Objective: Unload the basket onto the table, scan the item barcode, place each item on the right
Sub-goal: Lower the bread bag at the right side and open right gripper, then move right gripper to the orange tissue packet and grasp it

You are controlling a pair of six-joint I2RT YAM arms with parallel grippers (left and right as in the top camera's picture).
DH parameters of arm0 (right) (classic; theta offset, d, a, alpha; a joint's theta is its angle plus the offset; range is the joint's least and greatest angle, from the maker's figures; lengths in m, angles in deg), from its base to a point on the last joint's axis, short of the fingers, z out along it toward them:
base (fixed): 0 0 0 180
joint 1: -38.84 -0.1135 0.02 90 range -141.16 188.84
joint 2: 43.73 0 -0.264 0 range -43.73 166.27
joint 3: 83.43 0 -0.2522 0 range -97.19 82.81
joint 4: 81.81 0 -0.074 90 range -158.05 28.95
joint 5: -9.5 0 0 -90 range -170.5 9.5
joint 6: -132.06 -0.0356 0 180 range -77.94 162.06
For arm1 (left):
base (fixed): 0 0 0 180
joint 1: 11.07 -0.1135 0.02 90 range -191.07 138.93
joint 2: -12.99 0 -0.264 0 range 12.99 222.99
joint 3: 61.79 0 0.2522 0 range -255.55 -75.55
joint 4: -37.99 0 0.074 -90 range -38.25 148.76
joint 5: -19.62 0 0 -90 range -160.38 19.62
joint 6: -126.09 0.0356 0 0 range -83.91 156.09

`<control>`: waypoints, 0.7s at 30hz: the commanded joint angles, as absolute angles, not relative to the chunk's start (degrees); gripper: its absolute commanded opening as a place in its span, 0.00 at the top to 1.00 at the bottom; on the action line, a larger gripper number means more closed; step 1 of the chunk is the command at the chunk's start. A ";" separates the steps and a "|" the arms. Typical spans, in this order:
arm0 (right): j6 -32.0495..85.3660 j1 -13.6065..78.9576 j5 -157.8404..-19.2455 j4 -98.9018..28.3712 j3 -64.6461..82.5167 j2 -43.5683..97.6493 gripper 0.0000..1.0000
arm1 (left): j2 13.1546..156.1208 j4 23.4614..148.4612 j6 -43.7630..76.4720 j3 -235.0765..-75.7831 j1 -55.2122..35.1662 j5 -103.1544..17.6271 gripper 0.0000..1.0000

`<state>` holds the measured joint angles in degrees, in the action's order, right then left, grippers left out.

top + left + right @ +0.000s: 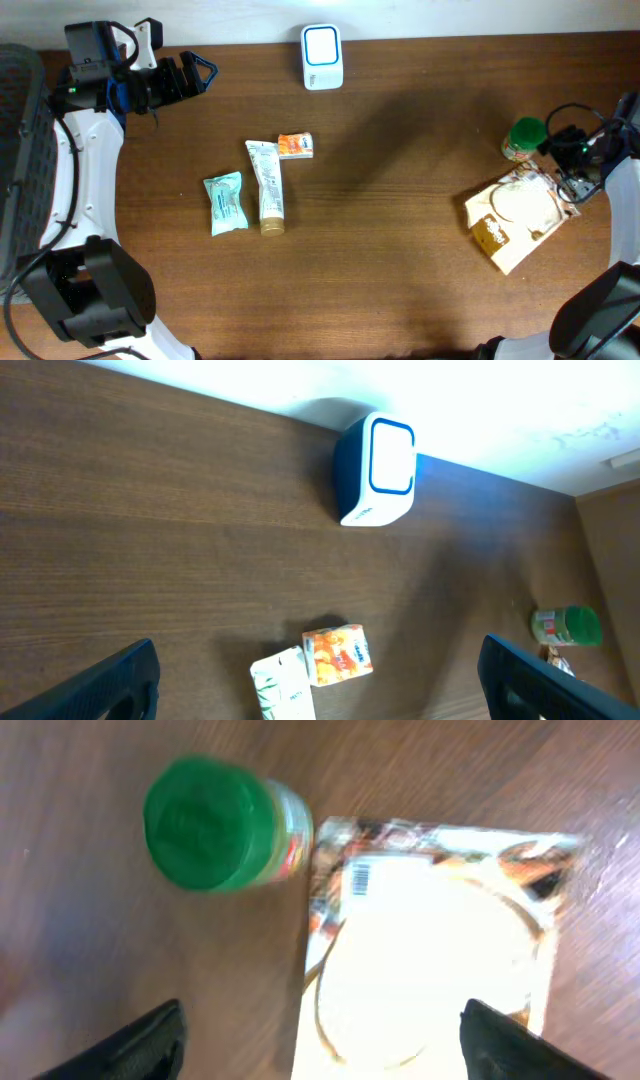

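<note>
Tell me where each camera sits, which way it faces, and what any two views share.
Overhead: above the table, looking straight down; left gripper and right gripper show.
Left wrist: behind the left gripper, facing the scanner and orange packet; own fingertips at bottom corners.
Right wrist: behind the right gripper, looking down at the green-lidded jar and flat packet; own fingertips below.
Shared: all three show the jar.

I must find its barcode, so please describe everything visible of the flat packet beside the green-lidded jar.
The flat packet is a rectangular, plastic-looking pouch: brown printed border, clear window over pale round contents. It lies flat and askew on the table at right. Its barcode faces up at the corner nearest the jar; whether they touch is unclear. The right gripper hangs open above it, not holding it.
</note>
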<state>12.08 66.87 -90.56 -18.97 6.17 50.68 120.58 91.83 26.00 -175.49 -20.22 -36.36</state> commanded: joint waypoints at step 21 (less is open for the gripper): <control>13.50 22.33 -95.07 -19.23 -10.46 56.76 0.21 | 120.97 91.72 26.55 -175.19 -20.35 -36.32 0.01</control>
